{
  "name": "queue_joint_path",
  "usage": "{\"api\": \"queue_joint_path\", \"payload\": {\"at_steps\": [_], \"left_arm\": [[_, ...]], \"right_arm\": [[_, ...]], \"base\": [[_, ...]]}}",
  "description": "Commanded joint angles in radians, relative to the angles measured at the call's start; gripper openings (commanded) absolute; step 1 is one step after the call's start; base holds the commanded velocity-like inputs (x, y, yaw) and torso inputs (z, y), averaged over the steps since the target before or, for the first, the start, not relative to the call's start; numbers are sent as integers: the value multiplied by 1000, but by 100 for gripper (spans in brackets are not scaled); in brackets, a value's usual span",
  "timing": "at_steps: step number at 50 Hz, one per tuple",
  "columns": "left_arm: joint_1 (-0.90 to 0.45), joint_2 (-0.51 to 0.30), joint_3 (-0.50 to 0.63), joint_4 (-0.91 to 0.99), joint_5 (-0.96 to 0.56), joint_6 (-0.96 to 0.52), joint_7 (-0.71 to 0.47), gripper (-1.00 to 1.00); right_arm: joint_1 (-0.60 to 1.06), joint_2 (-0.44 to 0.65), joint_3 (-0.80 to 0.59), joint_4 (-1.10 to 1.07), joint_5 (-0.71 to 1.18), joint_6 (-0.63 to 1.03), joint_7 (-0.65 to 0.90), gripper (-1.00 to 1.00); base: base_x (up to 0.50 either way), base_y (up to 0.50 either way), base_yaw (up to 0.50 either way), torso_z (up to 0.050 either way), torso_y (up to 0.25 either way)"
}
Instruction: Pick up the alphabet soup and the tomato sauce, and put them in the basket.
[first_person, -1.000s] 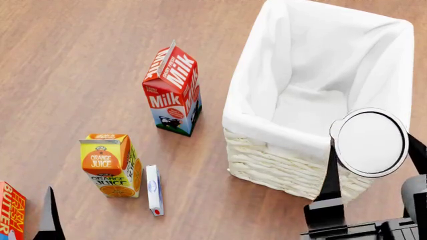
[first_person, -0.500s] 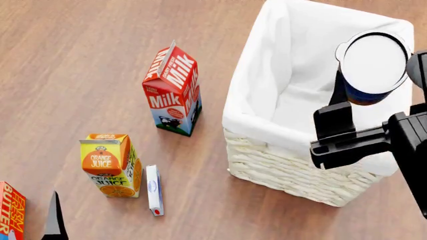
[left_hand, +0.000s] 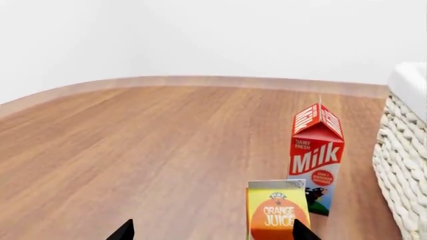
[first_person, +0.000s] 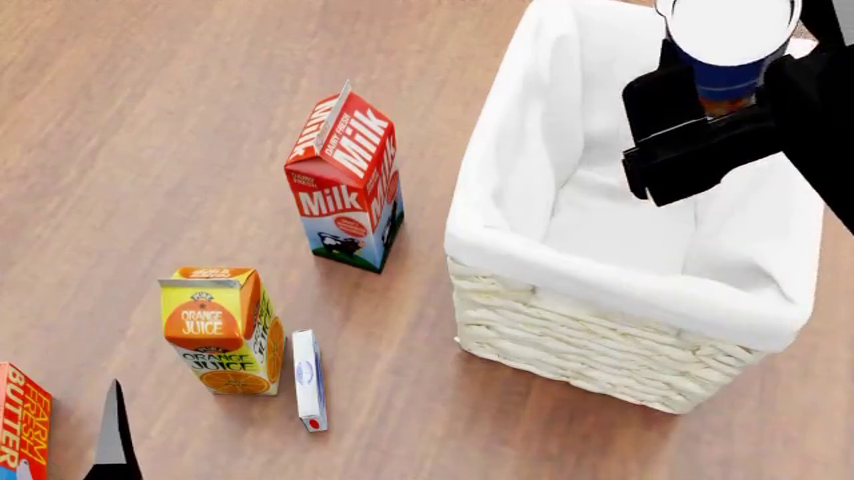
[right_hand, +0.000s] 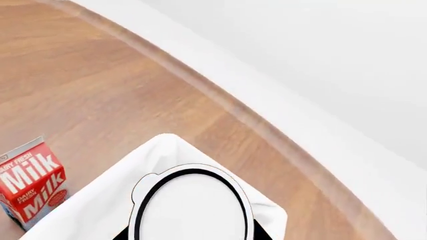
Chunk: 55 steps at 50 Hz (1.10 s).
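My right gripper (first_person: 727, 70) is shut on the alphabet soup (first_person: 730, 40), a blue can with a silvery-white top, and holds it above the far part of the basket (first_person: 587, 345). The basket is cream-white wicker with a white cloth lining, at the right of the head view. In the right wrist view the can's top (right_hand: 190, 210) fills the space between the dark fingers, over the basket's lined corner (right_hand: 160, 145). My left gripper (left_hand: 208, 232) is open and empty, low at the near left, facing the orange juice carton. The tomato sauce is out of view.
A milk carton (first_person: 347, 185) stands left of the basket. An orange juice carton (first_person: 220, 330) and a small white box (first_person: 308, 380) are nearer me. A butter box (first_person: 20, 420) shows at the left edge. The floor is wood.
My right arm has carried the alphabet soup up and away from me, from the basket's near right rim to above its far side. The left arm has barely moved.
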Motion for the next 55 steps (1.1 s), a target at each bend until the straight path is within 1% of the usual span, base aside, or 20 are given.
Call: {"api": "queue_joint_path", "payload": {"at_steps": [1,7,12,18,27,37,38,39,40,41,42,47,49,51,55], "left_arm": [[-5,26,-25,-23,-40,6,61,100],[-5,27,-26,-37,-45,16,64,100],[-10,28,-28,-56,-51,21,69,100],[-11,28,-28,-50,-56,16,65,100],[-13,28,-24,-65,-54,25,68,100],[-17,31,-14,-91,-50,35,73,100],[-10,37,-9,-120,-38,66,80,100],[-6,44,-2,-150,-27,94,87,100],[-8,45,0,-157,-25,96,88,100],[-19,40,-2,-131,-37,58,81,100],[-23,38,-2,-118,-42,40,76,100],[-30,36,-6,-123,-47,38,76,100],[-31,36,-9,-131,-48,46,78,100],[-19,45,-5,-176,-33,97,89,100],[-21,48,-1,-191,-30,105,90,100]], "right_arm": [[148,-81,-77,132,-158,64,-159,-100],[187,-108,-140,203,-216,65,-234,-100],[252,-140,-235,299,-305,59,-345,-100],[290,-167,-276,391,-318,52,-462,-100],[346,-208,-347,511,-379,38,-571,-100],[434,-279,-499,638,-488,12,-745,-100],[439,-284,-518,643,-498,9,-764,-100],[440,-291,-569,647,-533,8,-785,-100],[439,-291,-588,644,-544,-1,-799,-100],[435,-303,-575,664,-537,-4,-795,-100],[442,-319,-601,684,-556,-16,-819,-100],[452,-364,-626,790,-592,-63,-857,-100],[454,-376,-633,821,-602,-74,-866,-100],[456,-387,-640,847,-612,-83,-873,-100],[465,-399,-669,877,-633,-94,-906,-100]], "base": [[0,0,0,0,0],[0,0,0,0,0],[0,0,0,0,2],[0,0,0,0,0],[0,0,0,1,1],[0,0,0,0,1],[0,0,0,0,0],[0,0,0,0,0],[0,0,0,0,0],[0,0,0,0,0],[0,0,0,0,0],[0,0,0,0,0],[0,0,0,0,0],[0,0,0,0,5],[0,0,0,0,0]]}}
